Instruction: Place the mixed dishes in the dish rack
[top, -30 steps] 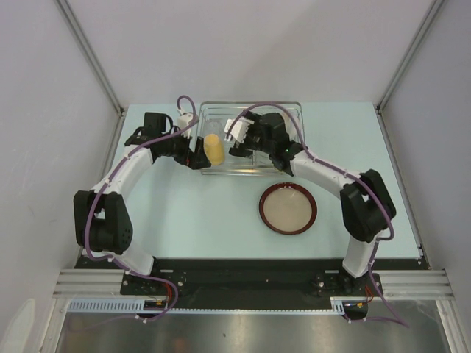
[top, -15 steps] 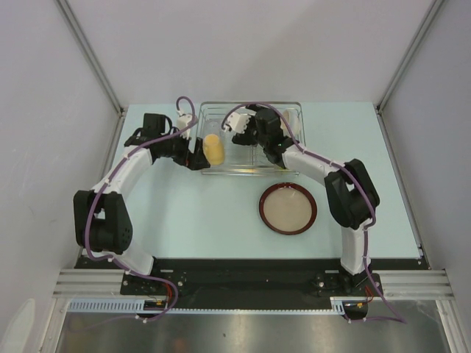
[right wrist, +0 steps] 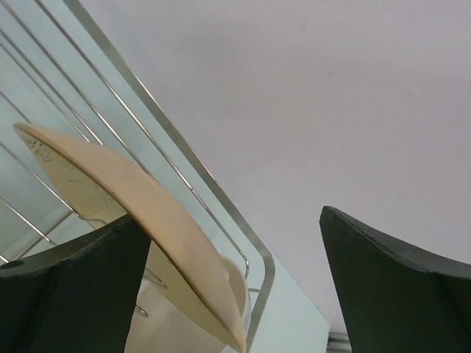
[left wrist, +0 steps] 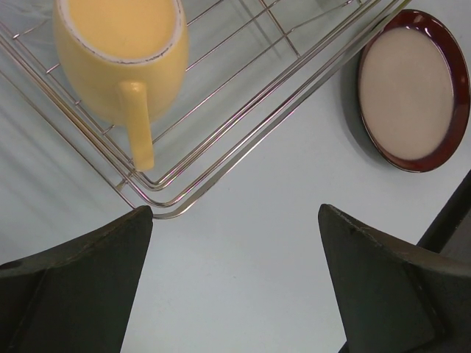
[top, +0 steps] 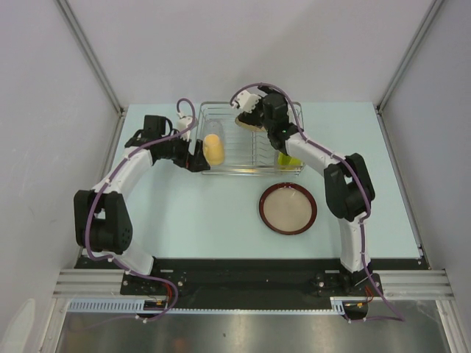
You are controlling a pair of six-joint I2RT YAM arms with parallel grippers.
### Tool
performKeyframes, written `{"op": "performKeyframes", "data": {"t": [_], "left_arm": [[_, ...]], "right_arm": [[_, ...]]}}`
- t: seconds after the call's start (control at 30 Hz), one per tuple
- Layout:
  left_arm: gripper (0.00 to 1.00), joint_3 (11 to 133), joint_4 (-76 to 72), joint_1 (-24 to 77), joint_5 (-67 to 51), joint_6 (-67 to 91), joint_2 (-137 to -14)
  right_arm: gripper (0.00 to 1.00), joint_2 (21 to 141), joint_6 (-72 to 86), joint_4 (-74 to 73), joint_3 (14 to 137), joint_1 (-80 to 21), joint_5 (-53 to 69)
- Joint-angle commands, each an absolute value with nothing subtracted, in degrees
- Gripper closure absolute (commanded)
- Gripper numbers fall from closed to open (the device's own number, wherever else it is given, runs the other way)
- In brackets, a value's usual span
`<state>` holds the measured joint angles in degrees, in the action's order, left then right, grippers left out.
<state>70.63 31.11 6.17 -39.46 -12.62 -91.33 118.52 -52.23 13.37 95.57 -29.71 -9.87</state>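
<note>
1. The round beige plate with the dark-brown rim [top: 288, 208] lay flat on the pale blue table [top: 184, 213], just in front of the rectangular chrome wire dish rack [top: 243, 172]. It was the only dish plainly seen outside the rack.
2. It looked like glazed ceramic, so probably stiff, fairly weighty, smooth enough to slip, and liable to chip against the wires.
3. Lying flat, it offered little but its raised rim. The likely hold was a pinch across that lip on the side nearest the right arm, with one finger inside the rim and one outside.
4. The yellow-orange handled mug [left wrist: 121, 59] sat in the rack's left end with its handle toward the near rail.
5. The round wooden plate [right wrist: 147, 213] stood tilted on edge at the far side, with what looked like the white bowl [right wrist: 173, 327] below it. The lime-green bowl [top: 288, 159] showed at the rack's near right corner, partly under the right arm.
6. The left gripper [left wrist: 235, 209] hovered over the table just outside the rack's near-left corner, its fingers spread wide with nothing between them. That arm bowed out to the left.
7. The right gripper [right wrist: 232, 215] reached across the rack to the far rail, its fingers wide apart. The wooden plate's edge ran close by one finger — whether it touched could not be told, but nothing was pinched.
</note>
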Motion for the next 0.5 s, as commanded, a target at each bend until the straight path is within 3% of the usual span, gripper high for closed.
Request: {"op": "performKeyframes", "data": {"t": [0.0, 0.47], "left_arm": [[0.00, 70.14, 30.15, 5.71, -41.75, -13.89, -89.65], [0.00, 70.23, 30.41, 5.63, -41.75, -13.80, -89.56]], "right_arm": [[0.00, 120.06, -48.96, 16.52, 99.93, -27.07, -14.06], [0.00, 120.59, -41.93, 15.12, 101.79, -25.40, -16.70]]}}
